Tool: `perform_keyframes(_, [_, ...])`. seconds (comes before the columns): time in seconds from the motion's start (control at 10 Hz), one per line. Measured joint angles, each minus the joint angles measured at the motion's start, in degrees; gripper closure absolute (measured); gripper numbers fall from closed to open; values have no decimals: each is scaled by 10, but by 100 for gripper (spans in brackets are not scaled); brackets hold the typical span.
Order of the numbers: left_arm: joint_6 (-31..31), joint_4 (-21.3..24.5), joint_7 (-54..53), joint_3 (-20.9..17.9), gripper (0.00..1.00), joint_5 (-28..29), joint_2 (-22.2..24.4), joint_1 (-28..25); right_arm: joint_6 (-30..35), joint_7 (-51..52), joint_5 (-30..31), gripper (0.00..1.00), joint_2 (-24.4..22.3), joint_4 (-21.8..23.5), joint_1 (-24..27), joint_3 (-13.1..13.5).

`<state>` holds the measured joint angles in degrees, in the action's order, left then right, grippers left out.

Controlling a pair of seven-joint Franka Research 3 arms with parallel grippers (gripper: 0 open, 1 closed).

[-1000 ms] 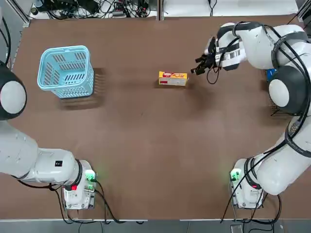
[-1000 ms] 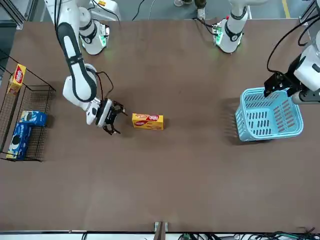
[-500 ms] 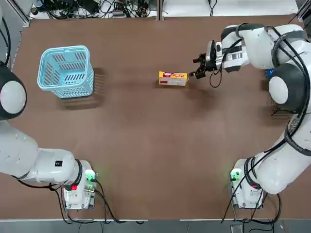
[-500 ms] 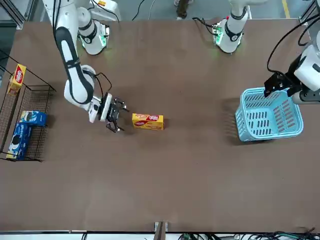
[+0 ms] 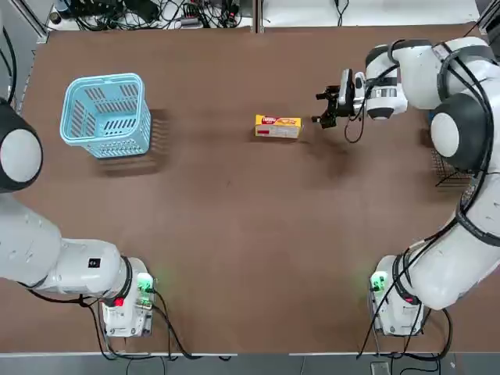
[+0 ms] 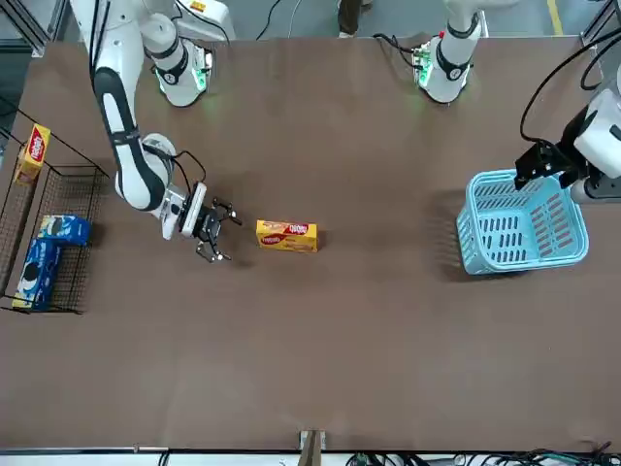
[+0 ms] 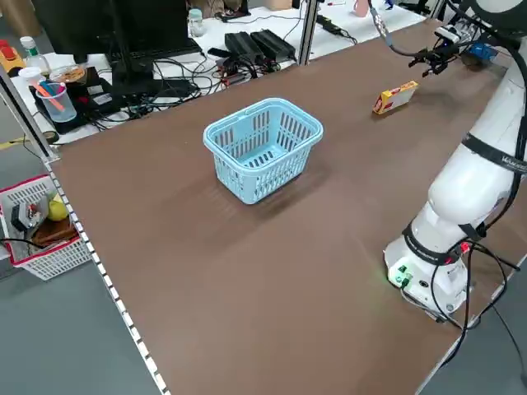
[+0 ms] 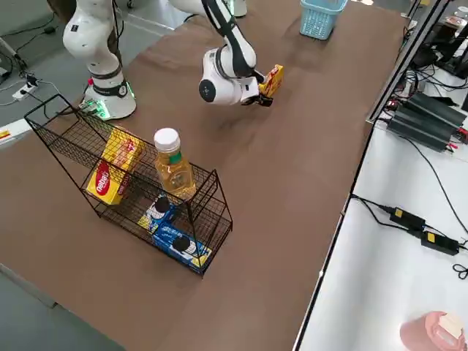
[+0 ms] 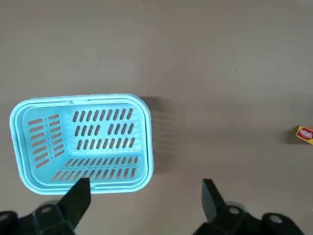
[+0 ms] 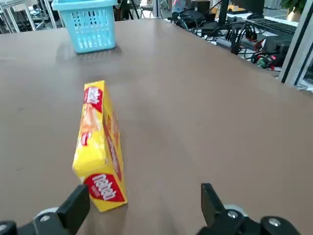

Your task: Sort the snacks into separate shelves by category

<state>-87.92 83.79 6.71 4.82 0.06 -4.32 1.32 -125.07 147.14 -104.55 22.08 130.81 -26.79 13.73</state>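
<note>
One yellow-orange box [image 5: 278, 126] with a red label lies on the brown table [image 5: 234, 234] near its middle. My right gripper [image 5: 322, 109] hovers low just beside the box's end, open and empty, its fingers pointing at the box [image 10: 98, 147] without touching it. At the table's right end stands the black wire rack [image 8: 219, 212] with the shelves. It holds yellow boxes [image 8: 113, 168] and blue cookie packets [image 8: 179, 245]. My left gripper [image 9: 144, 196] hangs open above the light blue basket [image 9: 83, 139], holding nothing.
A bottle of amber drink [image 8: 172, 164] with a white cap stands in the rack. The light blue slotted basket [image 5: 105, 115] stands at the table's far left. Cables and power strips lie beyond the far edge of the table.
My right wrist has turned and drawn slightly back from the box, so the open fingers now point slanting down at its end. The box and the left arm have not moved.
</note>
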Motion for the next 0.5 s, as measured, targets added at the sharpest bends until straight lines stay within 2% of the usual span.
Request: perform_keyframes(0.5, [-7, -4, 0, -1, 0, 1, 0, 0, 28, 83, -37, 0, 36, 1, 3, 0])
